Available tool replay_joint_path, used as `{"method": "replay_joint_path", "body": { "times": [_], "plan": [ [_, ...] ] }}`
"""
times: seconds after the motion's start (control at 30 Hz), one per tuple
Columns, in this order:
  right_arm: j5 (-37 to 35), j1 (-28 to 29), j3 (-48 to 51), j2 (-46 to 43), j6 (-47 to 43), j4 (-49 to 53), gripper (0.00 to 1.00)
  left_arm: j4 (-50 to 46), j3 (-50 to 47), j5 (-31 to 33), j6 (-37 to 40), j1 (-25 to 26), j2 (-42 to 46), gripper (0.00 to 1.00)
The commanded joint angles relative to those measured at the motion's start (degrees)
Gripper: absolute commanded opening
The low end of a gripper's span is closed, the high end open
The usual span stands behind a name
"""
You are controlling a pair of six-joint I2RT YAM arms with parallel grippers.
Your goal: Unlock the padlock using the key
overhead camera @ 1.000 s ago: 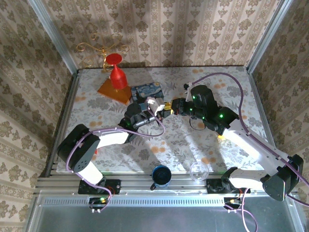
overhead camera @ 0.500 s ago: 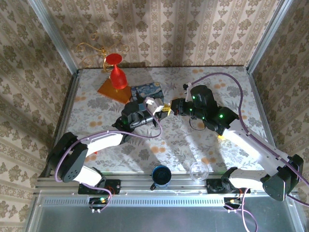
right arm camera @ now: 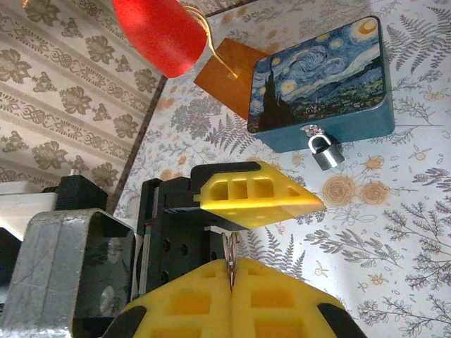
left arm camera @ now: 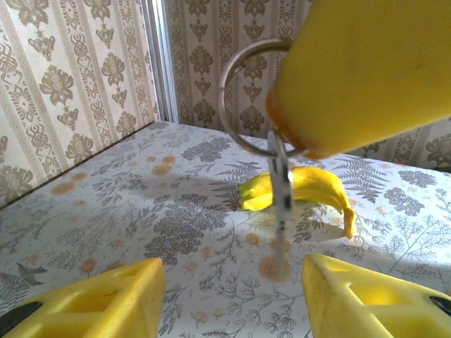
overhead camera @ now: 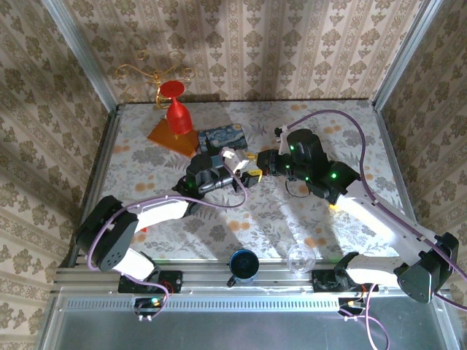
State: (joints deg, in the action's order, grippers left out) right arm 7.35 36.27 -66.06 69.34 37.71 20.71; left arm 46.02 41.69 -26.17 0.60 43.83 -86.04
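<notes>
1. Worktop: covered by a floral cloth, with patterned wallpaper on the walls around it.
2. Tin: blue, with a swirl-painted night sky on the lid. It lies flat at the back middle.
3. Board: orange and flat, just left of the tin.
4. Goblet: red, hanging upside down from the wire ornament, above the board.
5. Wire ornament: gold and curly, behind the goblet against the back wall.
6. Mug: dark blue, at the near edge around the middle.
7. Glass: clear, right of the mug and not touching it.
8. Banana: yellow, lying on the cloth.
</notes>
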Motion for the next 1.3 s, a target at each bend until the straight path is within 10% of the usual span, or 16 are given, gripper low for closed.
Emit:
{"method": "replay_joint_path", "body": {
  "times": [0.0, 1.27],
  "plan": [
    [0.02, 0.38, -0.65, -0.92, -0.45, -1.17, 0.0, 3.95, 0.93, -1.07, -1.4, -0.16, -0.43, 0.55],
    [-1.68, 0.21, -1.78, 0.98, -1.07, 0.94, 0.0, 1.88, 0.11, -0.26, -2.08, -1.8, 3.16, 0.0]
  ]
}}
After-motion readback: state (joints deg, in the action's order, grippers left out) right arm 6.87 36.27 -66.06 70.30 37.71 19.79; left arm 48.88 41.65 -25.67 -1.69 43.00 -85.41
